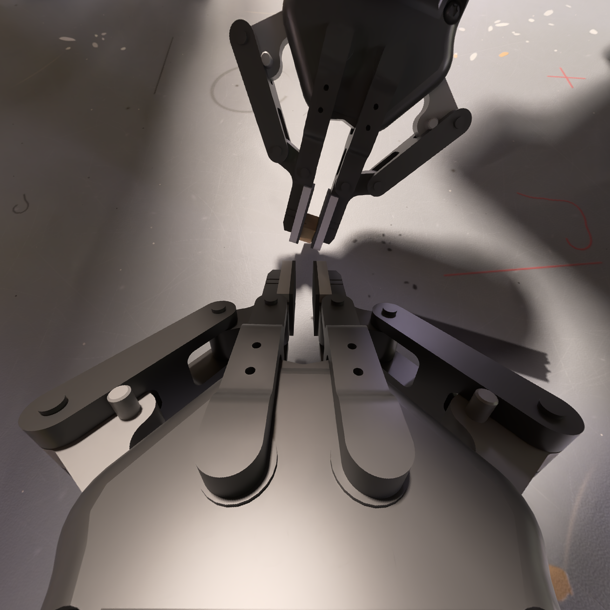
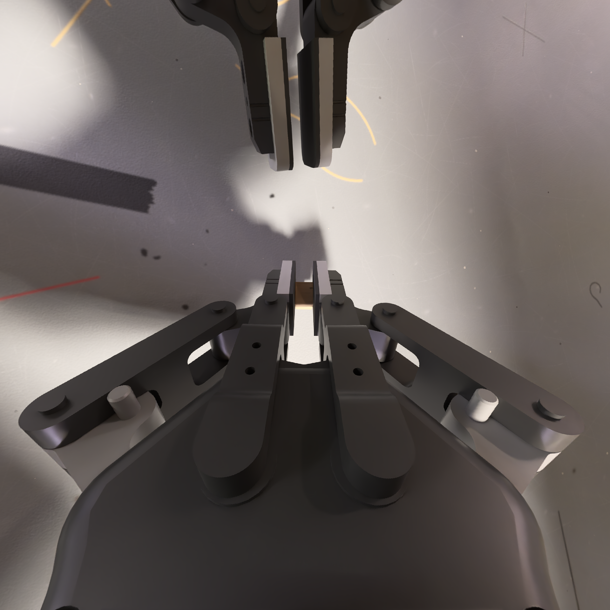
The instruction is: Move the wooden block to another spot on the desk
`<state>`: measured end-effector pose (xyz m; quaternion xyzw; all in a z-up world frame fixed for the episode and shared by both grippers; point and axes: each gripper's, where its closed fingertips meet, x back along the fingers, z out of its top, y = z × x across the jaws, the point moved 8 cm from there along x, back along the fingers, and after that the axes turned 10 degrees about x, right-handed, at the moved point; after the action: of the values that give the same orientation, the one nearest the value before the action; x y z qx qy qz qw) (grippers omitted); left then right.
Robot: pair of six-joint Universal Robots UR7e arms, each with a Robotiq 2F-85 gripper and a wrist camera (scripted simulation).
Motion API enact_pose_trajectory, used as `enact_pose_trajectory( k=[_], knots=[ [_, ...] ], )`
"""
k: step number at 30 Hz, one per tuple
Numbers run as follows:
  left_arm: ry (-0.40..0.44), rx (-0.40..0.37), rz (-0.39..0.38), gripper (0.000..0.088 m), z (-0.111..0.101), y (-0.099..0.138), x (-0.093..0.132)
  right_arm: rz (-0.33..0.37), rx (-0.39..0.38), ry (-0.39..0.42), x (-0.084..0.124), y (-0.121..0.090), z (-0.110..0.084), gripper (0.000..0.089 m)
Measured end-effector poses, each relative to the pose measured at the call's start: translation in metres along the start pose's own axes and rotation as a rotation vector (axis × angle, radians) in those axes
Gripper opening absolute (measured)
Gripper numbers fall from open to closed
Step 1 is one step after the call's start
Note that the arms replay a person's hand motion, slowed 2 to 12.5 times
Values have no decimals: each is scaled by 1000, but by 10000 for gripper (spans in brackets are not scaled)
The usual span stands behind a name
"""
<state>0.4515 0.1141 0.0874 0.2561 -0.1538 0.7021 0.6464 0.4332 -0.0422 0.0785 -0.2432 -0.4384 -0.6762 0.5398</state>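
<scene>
Right gripper [image 2: 304, 275]: closed on block [image 2: 304, 293], small, tan wood, pinched between the two pads [image 2: 286, 277] near their tips. Same grip seen from the left wrist view: right gripper [image 1: 307, 242] pointing down toward the desk, block [image 1: 309, 227] clamped between pale pads [image 1: 301, 214], lower edge near the fingertips. Block held above desk [image 1: 148, 165], not resting on it; dark shadow cast on the surface just below and to the right.

Left gripper [image 1: 304, 267]: fingers drawn near together, narrow gap between the pads [image 1: 286, 275], nothing in it. Seen from the right wrist view: left gripper [image 2: 297, 166] at top centre, pads [image 2: 277, 99] almost touching, slim slit between them, tips pointing toward the right gripper. Tips of the two grippers facing each other, near, not touching.

Desk [image 2: 462, 198]: pale grey, scratched, worn. Marks on it, left wrist view: red cross [image 1: 566, 78] at upper right, red line [image 1: 521, 269] and red squiggle [image 1: 574, 224] at right, faint pencil circle [image 1: 231, 92] behind the right gripper, pale paint flecks [image 1: 501, 23] along the top. Marks, right wrist view: yellow arcs [image 2: 363, 122] beside the left gripper, grey strip of tape [image 2: 76, 185] at left, red line [image 2: 49, 288] below it, pencil cross [image 2: 525, 33] at upper right, black specks [image 2: 148, 254] left of centre.
</scene>
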Motion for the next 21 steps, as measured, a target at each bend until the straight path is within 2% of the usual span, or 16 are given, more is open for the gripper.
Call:
enact_pose_trajectory(
  k=[21],
  knots=[
    [-5, -16, -42, 90, 10, 3, -18, -17, -33, 5, 3, 0, -7, 92]
  ],
)
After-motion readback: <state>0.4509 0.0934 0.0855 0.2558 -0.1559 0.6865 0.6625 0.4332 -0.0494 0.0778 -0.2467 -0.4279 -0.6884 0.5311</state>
